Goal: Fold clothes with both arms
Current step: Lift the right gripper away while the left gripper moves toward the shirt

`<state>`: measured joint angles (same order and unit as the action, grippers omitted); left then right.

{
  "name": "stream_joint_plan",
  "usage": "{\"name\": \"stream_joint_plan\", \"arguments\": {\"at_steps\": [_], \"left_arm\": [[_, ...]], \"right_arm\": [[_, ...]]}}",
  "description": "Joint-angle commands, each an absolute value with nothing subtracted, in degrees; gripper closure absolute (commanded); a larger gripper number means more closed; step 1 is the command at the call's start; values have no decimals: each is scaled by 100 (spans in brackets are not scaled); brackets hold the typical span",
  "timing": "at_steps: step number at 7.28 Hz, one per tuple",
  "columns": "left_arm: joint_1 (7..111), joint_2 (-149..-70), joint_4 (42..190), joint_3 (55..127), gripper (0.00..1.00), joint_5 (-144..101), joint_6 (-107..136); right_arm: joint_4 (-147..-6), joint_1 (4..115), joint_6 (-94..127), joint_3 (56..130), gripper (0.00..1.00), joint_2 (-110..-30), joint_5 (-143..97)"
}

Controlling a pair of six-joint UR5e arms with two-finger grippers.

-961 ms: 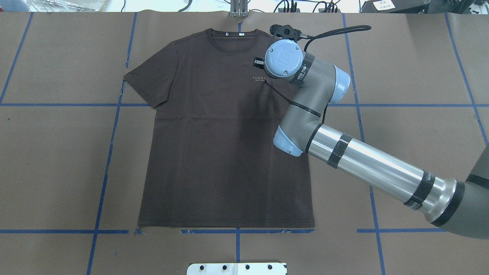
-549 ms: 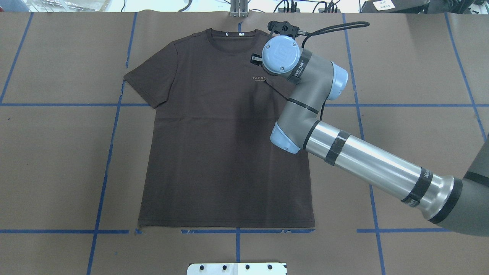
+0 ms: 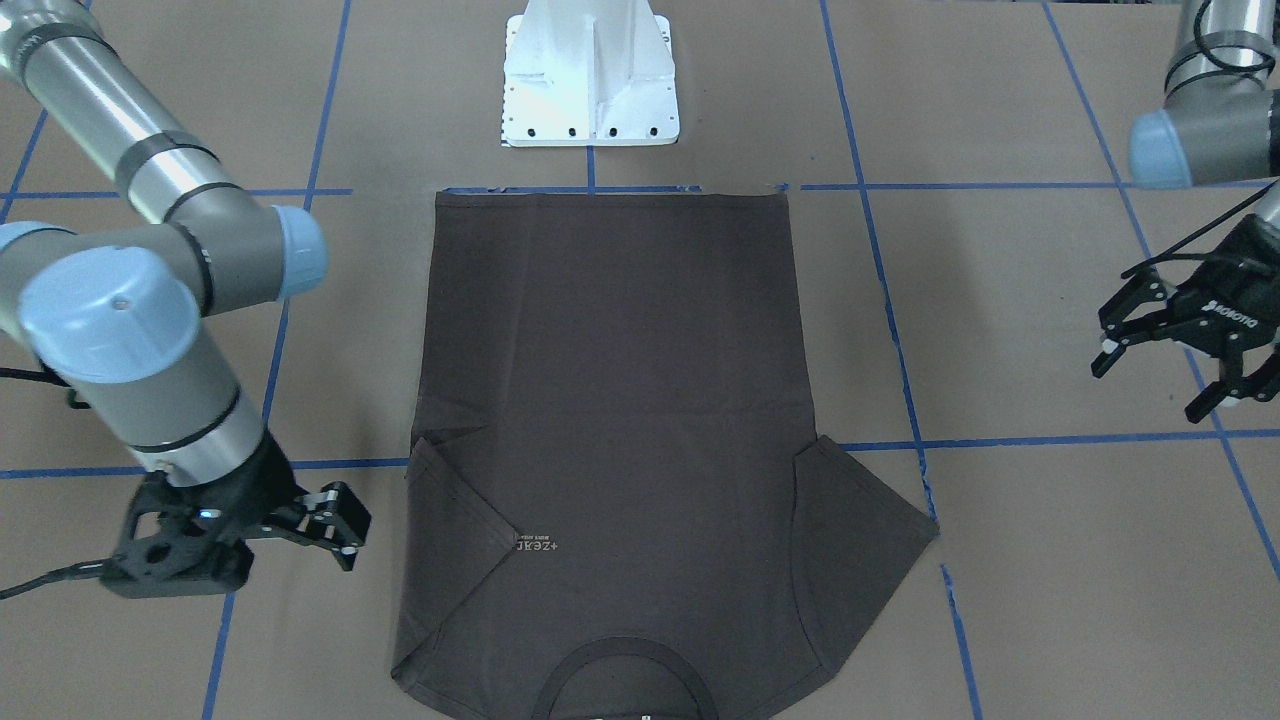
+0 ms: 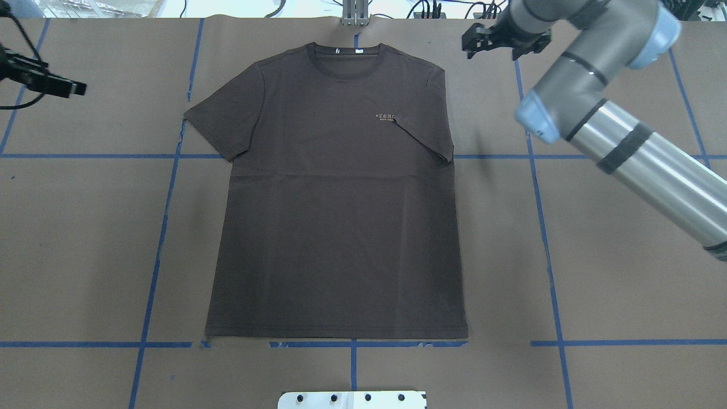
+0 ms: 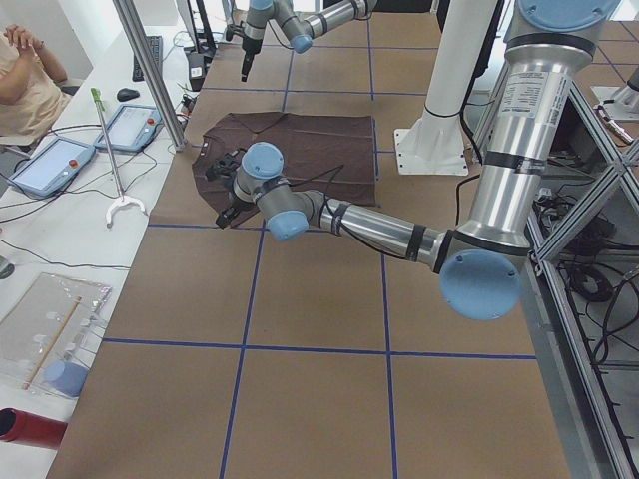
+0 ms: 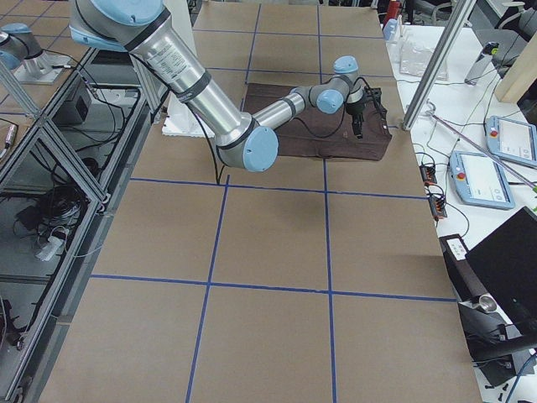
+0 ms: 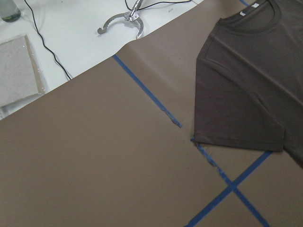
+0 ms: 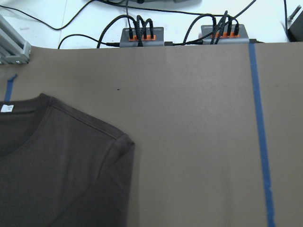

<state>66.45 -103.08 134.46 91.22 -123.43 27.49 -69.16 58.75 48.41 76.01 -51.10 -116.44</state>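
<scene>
The dark brown T-shirt (image 4: 335,227) lies flat on the brown table, collar at the far edge. Its sleeve on the overhead view's right is folded inward, its edge reaching the chest logo (image 4: 386,117). The other sleeve (image 4: 218,122) is spread out. My right gripper (image 4: 491,54) is open and empty, above bare table just right of the folded shoulder; it also shows in the front-facing view (image 3: 345,530). My left gripper (image 3: 1150,385) is open and empty, well off the spread sleeve, at the overhead view's left edge (image 4: 54,84). The shirt shows in both wrist views (image 7: 246,94) (image 8: 61,170).
The white pedestal base (image 3: 590,80) stands just beyond the shirt's hem. Blue tape lines (image 4: 159,244) cross the table. Cable hubs (image 8: 144,35) and a metal post (image 4: 355,14) stand at the far edge. A metal stand foot (image 7: 125,21) lies off the table.
My right arm has pulled away from over the shirt's shoulder to the right and far side, leaving the sleeve folded inward. My left gripper has come into the overhead view at the left edge.
</scene>
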Motion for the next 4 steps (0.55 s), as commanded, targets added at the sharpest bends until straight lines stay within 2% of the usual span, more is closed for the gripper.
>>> {"name": "stream_joint_plan", "arguments": {"at_steps": [1,2,4], "left_arm": [[5926,-11044,13482,8485,35,-11909,4501],[5715,-11335,13491,8133,47,-11579,4892],[5424,-11722,13963,7317,49,-10944,5254]], "right_arm": [[-6882,6896,3459,8154,0,-6060,-12907],[-6864,7187,2897,8322,0,-6482,-13137],[-6856,7479,2497,8420,0,-6846,-13324]]}}
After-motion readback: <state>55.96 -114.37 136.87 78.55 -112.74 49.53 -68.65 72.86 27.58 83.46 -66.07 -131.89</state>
